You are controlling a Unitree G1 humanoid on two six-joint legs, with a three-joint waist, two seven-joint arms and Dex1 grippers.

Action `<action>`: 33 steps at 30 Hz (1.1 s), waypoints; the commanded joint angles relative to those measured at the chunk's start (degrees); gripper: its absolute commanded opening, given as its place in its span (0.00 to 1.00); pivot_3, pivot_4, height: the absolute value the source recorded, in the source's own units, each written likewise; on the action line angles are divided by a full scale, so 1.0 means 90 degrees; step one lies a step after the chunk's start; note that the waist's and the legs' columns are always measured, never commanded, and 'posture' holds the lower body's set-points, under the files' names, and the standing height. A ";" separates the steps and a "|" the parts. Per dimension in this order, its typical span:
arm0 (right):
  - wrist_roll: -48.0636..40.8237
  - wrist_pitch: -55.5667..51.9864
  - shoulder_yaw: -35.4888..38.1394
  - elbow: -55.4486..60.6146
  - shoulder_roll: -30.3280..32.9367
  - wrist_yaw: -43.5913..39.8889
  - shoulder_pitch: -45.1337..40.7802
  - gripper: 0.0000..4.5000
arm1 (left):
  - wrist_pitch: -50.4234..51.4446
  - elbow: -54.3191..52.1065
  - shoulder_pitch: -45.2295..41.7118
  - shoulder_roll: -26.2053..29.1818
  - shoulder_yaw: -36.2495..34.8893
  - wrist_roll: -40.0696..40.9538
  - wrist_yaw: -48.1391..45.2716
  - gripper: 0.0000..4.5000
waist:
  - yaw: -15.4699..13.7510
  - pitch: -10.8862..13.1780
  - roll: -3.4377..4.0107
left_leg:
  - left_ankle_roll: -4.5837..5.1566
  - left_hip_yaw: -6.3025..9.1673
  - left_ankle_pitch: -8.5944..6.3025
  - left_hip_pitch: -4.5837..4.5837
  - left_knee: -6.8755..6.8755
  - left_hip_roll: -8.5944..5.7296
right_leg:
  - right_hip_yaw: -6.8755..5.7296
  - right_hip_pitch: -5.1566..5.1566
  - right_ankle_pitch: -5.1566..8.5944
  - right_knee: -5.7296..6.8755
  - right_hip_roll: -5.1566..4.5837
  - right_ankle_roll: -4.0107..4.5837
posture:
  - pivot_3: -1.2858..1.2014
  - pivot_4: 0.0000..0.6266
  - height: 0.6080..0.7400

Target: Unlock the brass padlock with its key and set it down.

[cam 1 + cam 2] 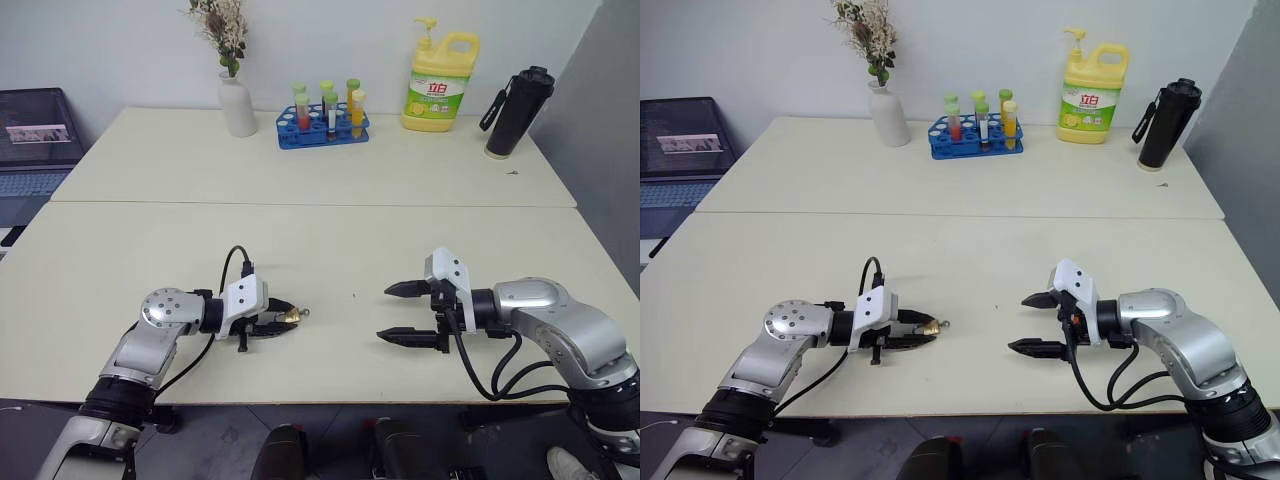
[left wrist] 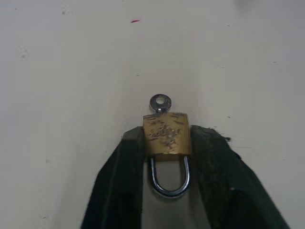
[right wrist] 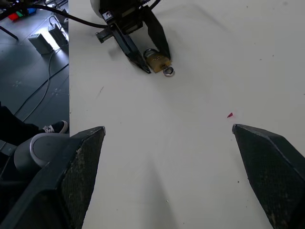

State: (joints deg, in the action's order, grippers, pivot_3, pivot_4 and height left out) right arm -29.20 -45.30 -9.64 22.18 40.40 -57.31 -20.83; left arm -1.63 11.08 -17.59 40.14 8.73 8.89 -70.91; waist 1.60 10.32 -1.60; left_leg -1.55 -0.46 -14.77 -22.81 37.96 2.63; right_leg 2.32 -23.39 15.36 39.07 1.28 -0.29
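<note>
Brass, small and slick: my left end effector (image 2: 167, 148) pinches the scuffed gold padlock (image 2: 167, 134) by its flanks; I'd turn the tiny silvery key (image 2: 160, 102) with the released right end effector (image 1: 405, 312).

Left end effector (image 1: 283, 322): raised and nearly level, pointing toward the right arm, its fingers (image 2: 125, 167) pressing on both sides of a small held item. Right end effector (image 1: 402, 312): hovering, facing left, fingers standing wide apart.
</note>
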 commanded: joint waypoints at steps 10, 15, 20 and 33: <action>-0.0005 0.0536 0.0273 0.0126 0.0020 0.0024 -0.0053 1.00 | -0.0004 -0.0775 0.0313 0.0079 -0.0045 0.0054 0.0116 0.21 | 0.0004 -0.0002 0.0003 | 0.0000 0.0000 0.0000 -0.0001 -0.0001 0.0002 | 0.0001 0.0000 0.0000 -0.0001 0.0000 0.0000 | 0.52 0.24 1.00; 0.0325 0.1373 0.0686 -0.0232 0.0103 0.0099 0.0304 1.00 | -0.0774 -0.1552 0.0120 0.0051 -0.0147 -0.0136 0.0406 0.21 | -0.0035 -0.0001 0.0000 | 0.0000 0.0000 0.0000 -0.0010 -0.0001 -0.0003 | -0.0002 -0.0003 0.0000 -0.0006 -0.0002 -0.0001 | 0.52 0.24 1.00; -0.0177 0.0907 0.1045 -0.0300 0.0291 -0.0132 0.0475 1.00 | -0.2536 -0.1481 -0.0264 0.0111 -0.0066 -0.0936 0.0872 0.21 | -0.0020 -0.0001 0.0001 | 0.0000 -0.0004 0.0000 -0.0008 0.0000 -0.0004 | 0.0005 -0.0003 -0.0002 -0.0005 -0.0002 -0.0004 | 0.52 0.24 1.00; -0.0848 -0.0009 0.0503 0.0103 -0.0927 0.0732 -0.0128 1.00 | -0.6074 -0.0159 -0.0781 -0.0128 -0.0021 -0.2666 0.2973 0.21 | 0.0003 -0.0001 0.0001 | 0.0000 -0.0008 0.0000 -0.0005 -0.0002 0.0006 | 0.0003 -0.0001 -0.0003 -0.0002 -0.0006 -0.0003 | 0.52 0.24 1.00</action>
State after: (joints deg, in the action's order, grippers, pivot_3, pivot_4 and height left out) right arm -35.27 -44.72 -5.78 21.67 32.36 -51.27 -20.83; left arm -54.05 9.74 -23.56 38.74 9.19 -14.82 -46.60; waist 1.63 10.30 -1.59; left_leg -1.55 -0.53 -14.77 -22.86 37.94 2.66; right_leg 2.36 -23.40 15.34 39.05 1.19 -0.31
